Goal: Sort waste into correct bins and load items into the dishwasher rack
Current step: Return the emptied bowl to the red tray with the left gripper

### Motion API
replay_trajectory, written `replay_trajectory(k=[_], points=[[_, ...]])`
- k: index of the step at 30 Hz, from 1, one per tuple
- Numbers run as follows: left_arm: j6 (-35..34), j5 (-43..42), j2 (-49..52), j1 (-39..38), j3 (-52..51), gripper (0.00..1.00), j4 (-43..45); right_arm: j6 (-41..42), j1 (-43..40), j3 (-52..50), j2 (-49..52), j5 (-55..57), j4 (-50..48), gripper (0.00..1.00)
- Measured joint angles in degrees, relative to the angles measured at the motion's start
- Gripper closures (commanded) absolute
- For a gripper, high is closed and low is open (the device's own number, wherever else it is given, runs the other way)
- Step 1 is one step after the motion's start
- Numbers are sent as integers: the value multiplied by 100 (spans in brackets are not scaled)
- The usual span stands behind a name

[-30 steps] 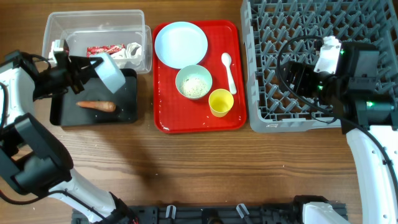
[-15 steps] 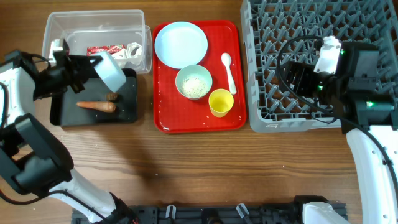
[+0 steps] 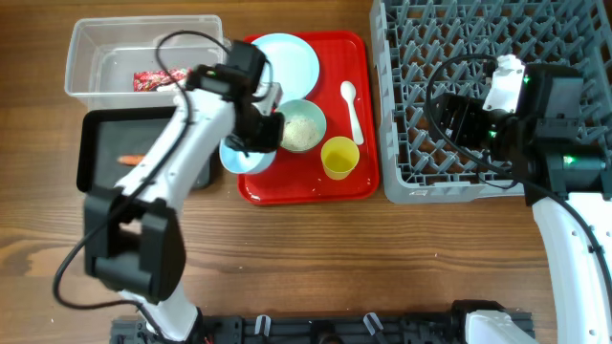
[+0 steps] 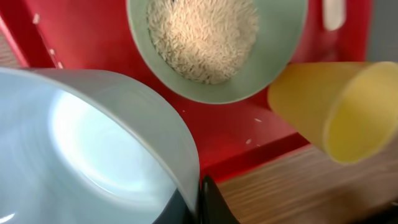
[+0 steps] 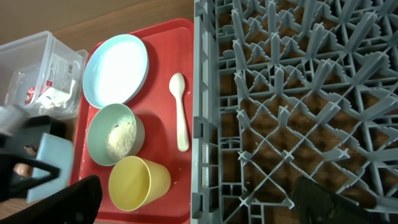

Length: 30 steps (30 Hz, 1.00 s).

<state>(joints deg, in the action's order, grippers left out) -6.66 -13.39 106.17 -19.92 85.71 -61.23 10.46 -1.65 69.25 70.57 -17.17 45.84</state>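
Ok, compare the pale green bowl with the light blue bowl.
The pale green round bowl holds white rice grains and sits free on the flat red tray; the light blue round bowl is empty, its rim pinched by the left fingers. Both are plain round pastel bowls.

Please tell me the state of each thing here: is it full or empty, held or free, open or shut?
Light blue bowl: empty, gripped at its rim by the left end effector.
Pale green bowl: upright, free, holds rice.
Yellow cup: upright, empty, free.
Plate: empty, free.
Dishwasher rack: empty where visible.
Right end effector: open, holding nothing.
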Motion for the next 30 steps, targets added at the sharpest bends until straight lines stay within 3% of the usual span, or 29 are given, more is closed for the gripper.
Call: replay_trajectory(k=[4,6,7,9,14,17,22,30], points=[[-271,584,396,-745,-4,87,37,2,0,0,0,0,46,0],[-317,671,490,-898,-4,74,52,2,0,2,0,0,46,0],[-361,697,525,-940,-4,57,70,2,0,0,0,0,46,0],[-358,769,568,-1001,-4,44,85,2,0,0,0,0,46,0],[-280,885,579,-938,144,29,-31,2,0,0,0,0,39,0],[321,973,581,-769,870,27,282,2,0,0,0,0,42,0],[1126,990,662,-765,1051,32,1399,2,0,0,0,0,79,0],[1576,990,1674,-1130,1056,41,1696,2,0,0,0,0,111,0]])
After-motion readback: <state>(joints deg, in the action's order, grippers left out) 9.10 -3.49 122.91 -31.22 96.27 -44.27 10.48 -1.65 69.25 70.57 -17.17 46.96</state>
